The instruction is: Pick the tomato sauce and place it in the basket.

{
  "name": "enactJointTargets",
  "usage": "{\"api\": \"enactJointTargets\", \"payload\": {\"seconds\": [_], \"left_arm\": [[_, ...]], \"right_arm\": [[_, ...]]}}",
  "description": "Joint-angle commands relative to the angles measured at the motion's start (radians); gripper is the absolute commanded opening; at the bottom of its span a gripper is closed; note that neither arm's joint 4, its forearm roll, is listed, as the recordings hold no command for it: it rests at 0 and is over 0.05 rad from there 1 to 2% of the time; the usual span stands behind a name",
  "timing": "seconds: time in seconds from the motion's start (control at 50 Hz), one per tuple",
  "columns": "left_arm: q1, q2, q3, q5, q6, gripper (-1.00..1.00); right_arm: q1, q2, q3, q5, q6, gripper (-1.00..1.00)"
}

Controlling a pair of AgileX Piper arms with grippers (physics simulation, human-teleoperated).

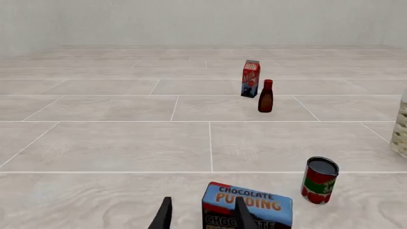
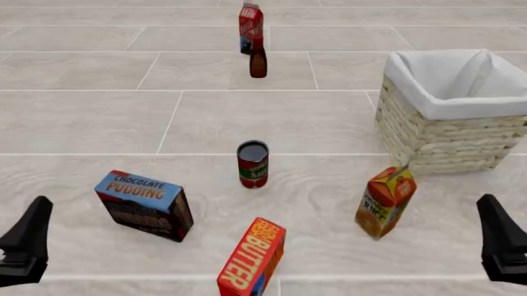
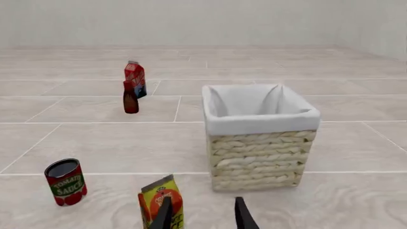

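Tomato sauce: one can (image 2: 253, 163), upright on the tiled floor near the middle of the front view, dark lid, red label with a green band. It touches nothing.
Basket: one (image 2: 448, 111), pale wicker with white lining, far right, well apart from the can. No item shows inside it.
My left hand (image 1: 200, 214): low at the left edge of the front view, fingers parted, nothing between them. The pudding box sits just beyond them.
My right hand (image 3: 202, 214): low at the right edge, fingers parted too, gripping nothing. The juice carton stands just past them.
Boxes: two. One chocolate pudding box (image 2: 144, 205), left of the can and nearer me; one butter box (image 2: 252, 258), nearest me, tilted.
Cartons: two. One orange juice carton (image 2: 385, 201), between the can and the basket but nearer me; one red milk carton (image 2: 250, 27) at the far side.
Bottles: one, dark brown (image 2: 258, 57), just in front of the milk carton.
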Motion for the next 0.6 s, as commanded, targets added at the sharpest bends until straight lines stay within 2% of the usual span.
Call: {"api": "enactJointTargets", "payload": {"seconds": [0.02, 0.22, 0.38, 0.52, 0.6], "left_arm": [[0.000, 0.000, 0.000, 0.000, 0.000, 1.00], [0.000, 0.000, 0.000, 0.000, 0.000, 1.00], [0.000, 0.000, 0.000, 0.000, 0.000, 1.00], [0.000, 0.000, 0.000, 0.000, 0.000, 1.00], [0.000, 0.000, 0.000, 0.000, 0.000, 1.00]], "right_arm": [[-0.005, -0.004, -0.034, 0.031, -0.029, 1.00], [0.025, -0.004, -0.026, 0.029, -0.046, 1.00], [0.040, -0.002, -0.056, 0.069, -0.059, 1.00], [0.049, 0.034, -0.045, 0.031, -0.060, 1.00], [0.082, 0.087, -0.073, -0.003, -0.058, 1.00]]}}
